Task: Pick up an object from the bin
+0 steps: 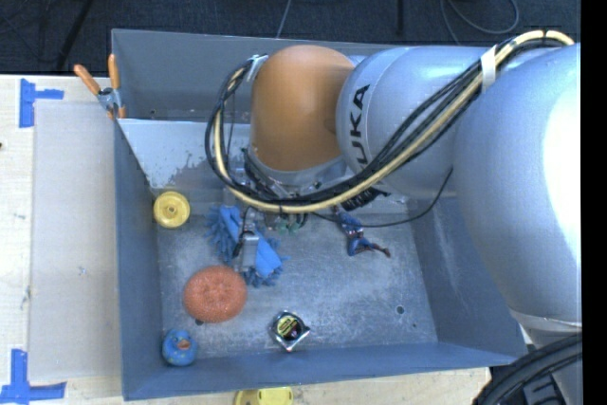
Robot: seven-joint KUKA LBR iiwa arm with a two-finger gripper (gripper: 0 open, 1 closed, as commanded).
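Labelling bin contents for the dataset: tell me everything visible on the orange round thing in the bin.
The orange round thing is a reddish-orange ball or disc with a rough, spongy-looking surface and no separate parts visible. It looks whole and lies on the bin floor, lower left in the view. A blue frilly thing lies close at its upper right; whether they touch cannot be told. The gripper is apart from it, over that blue thing.

A blue, floppy, fringed soft-looking toy (228, 228) lies crumpled on the floor of the grey metal bin (379, 299), left of its middle; it spreads in two ragged clumps, one toward the upper left, the other lower right, strands splayed outward
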